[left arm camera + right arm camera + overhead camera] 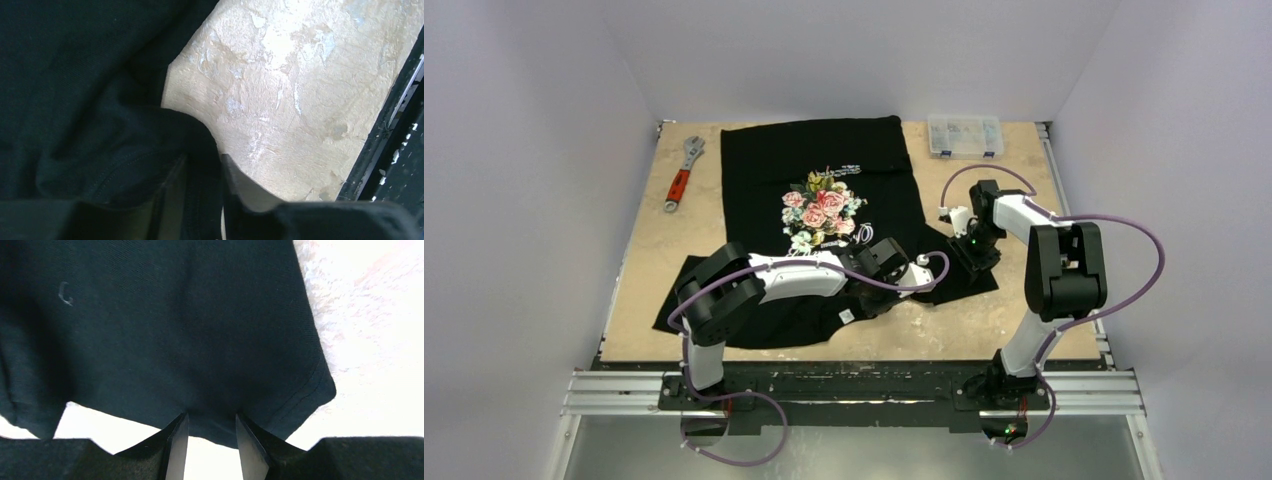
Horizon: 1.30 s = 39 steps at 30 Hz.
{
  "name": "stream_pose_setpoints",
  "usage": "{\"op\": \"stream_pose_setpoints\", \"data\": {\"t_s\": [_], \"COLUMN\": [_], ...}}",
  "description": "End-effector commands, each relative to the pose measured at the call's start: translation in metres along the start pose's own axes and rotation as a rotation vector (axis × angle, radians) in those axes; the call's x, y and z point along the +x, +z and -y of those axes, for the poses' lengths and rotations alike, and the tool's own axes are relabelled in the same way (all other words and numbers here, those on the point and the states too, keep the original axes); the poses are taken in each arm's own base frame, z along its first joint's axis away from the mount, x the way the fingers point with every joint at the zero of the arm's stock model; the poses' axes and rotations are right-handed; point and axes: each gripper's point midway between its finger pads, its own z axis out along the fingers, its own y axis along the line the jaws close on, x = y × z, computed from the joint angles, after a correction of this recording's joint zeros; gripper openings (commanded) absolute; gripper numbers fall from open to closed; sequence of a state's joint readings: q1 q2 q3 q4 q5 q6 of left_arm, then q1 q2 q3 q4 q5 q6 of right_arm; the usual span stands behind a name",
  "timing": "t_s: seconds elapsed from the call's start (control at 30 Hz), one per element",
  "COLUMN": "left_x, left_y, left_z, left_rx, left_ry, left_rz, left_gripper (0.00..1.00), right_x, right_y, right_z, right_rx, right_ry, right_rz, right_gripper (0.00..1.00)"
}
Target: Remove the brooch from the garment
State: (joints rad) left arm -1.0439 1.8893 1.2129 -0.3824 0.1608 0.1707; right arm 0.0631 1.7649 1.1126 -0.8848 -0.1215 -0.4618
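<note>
The garment (824, 165), a black T-shirt with a pink-rose print (821, 210), lies flat on the table with its white neck label (847, 316) near the front edge. A small pale looped thing (865, 235) at the print's lower right may be the brooch; it is too small to tell. My left gripper (879, 297) is at the shirt's near shoulder edge, and its jaws are pinched on a fold of black cloth (202, 185). My right gripper (972, 255) is open with its fingertips (179, 432) touching the edge of the right sleeve (210, 390).
A red-handled adjustable wrench (681, 172) lies at the back left. A clear compartment box (965, 135) stands at the back right. The metal rail (854, 390) runs along the table's near edge, and it also shows in the left wrist view (395, 130).
</note>
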Motion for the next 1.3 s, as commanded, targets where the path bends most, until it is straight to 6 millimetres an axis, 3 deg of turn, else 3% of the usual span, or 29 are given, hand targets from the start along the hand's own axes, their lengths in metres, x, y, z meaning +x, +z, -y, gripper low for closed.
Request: {"op": "stream_pose_setpoints", "data": {"t_s": [0.0,0.03,0.23,0.47,0.57,0.63,0.73,0.8,0.9,1.03,1.1,1.2,1.27], "left_x": [0.003,0.003,0.004,0.008,-0.002,-0.013,-0.022,-0.008,0.039,0.111,0.134,0.149,0.156], "left_y": [-0.005,-0.01,-0.044,-0.058,-0.071,-0.085,-0.112,-0.126,-0.146,-0.183,-0.207,-0.247,-0.278], "left_z": [0.01,0.016,0.057,0.073,0.076,0.074,0.051,0.021,-0.022,-0.062,-0.08,-0.104,-0.121], "left_rx": [0.045,0.079,0.305,0.433,0.467,0.461,0.418,0.346,0.218,0.085,0.013,-0.111,-0.216], "left_ry": [-0.014,-0.006,0.078,0.06,0.041,0.036,-0.029,-0.114,-0.213,-0.341,-0.422,-0.513,-0.596], "left_rz": [-0.036,-0.031,0.003,-0.003,0.055,0.124,0.201,0.196,0.144,0.092,0.114,0.174,0.23], "left_gripper": [0.07,0.0,0.0,0.01,0.4,0.52,0.59,0.57,0.57,0.61,0.77,0.98,1.0], "right_x": [0.0,-0.001,-0.005,-0.002,-0.004,-0.005,-0.005,-0.008,-0.015,-0.036,-0.048,-0.071,-0.086], "right_y": [0.01,0.011,0.012,0.008,0.001,-0.007,-0.017,-0.024,-0.04,-0.061,-0.073,-0.097,-0.116], "right_z": [0.02,0.025,0.043,0.055,0.049,0.047,0.051,0.051,0.049,0.029,0.022,0.015,0.01], "right_rx": [0.096,0.115,0.168,0.191,0.165,0.166,0.196,0.205,0.205,0.11,0.082,0.052,0.034], "right_ry": [-0.013,-0.015,-0.028,-0.06,-0.088,-0.1,-0.116,-0.123,-0.128,-0.134,-0.122,-0.108,-0.111], "right_rz": [-0.009,-0.009,-0.025,-0.044,-0.025,-0.006,0.004,0.021,0.055,0.161,0.221,0.319,0.39], "right_gripper": [0.43,0.43,0.43,0.43,0.44,0.45,0.45,0.45,0.47,0.58,0.64,0.75,0.81]}}
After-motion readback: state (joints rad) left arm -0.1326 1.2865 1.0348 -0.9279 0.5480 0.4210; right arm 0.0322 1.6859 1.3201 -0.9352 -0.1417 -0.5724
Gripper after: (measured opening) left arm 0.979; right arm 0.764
